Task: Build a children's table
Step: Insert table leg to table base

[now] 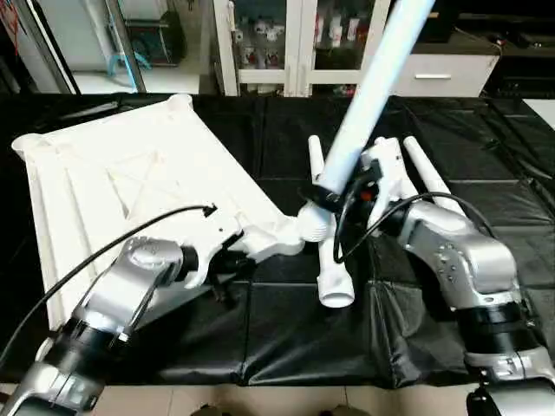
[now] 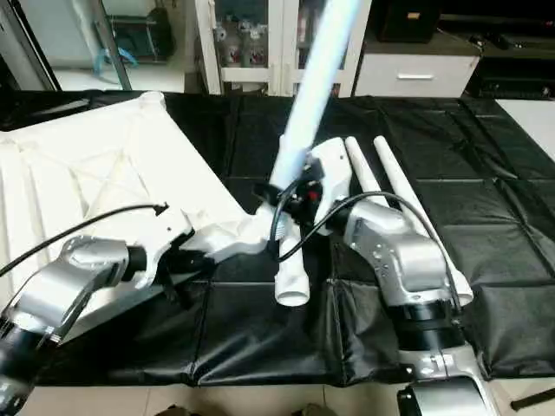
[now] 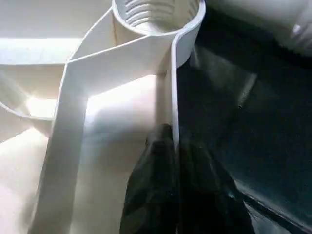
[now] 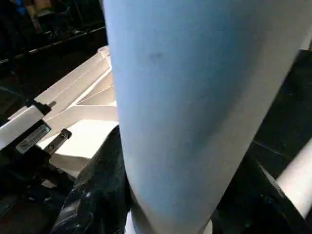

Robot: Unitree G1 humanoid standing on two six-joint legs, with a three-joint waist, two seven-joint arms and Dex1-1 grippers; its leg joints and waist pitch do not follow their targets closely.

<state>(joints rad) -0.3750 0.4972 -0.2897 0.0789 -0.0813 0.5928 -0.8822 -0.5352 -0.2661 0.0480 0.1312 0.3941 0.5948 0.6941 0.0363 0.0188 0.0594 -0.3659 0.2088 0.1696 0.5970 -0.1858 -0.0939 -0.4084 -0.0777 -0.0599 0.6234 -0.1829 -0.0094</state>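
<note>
No leg looks fitted yet: one leg (image 1: pixel 373 87) is clamped by the right gripper (image 1: pixel 323 196) at a corner socket (image 3: pixel 156 19); the tabletop (image 1: pixel 130 182) rim is pinched by the left gripper (image 3: pixel 175 146).

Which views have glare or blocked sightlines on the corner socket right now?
Left wrist view: bright glare washes out the tabletop ribs, but the corner socket threads read clearly. Right wrist view: the held leg fills the frame, hiding the socket. Left eye view: glare washes out the white tabletop; the right hand partly covers the socket.
</note>
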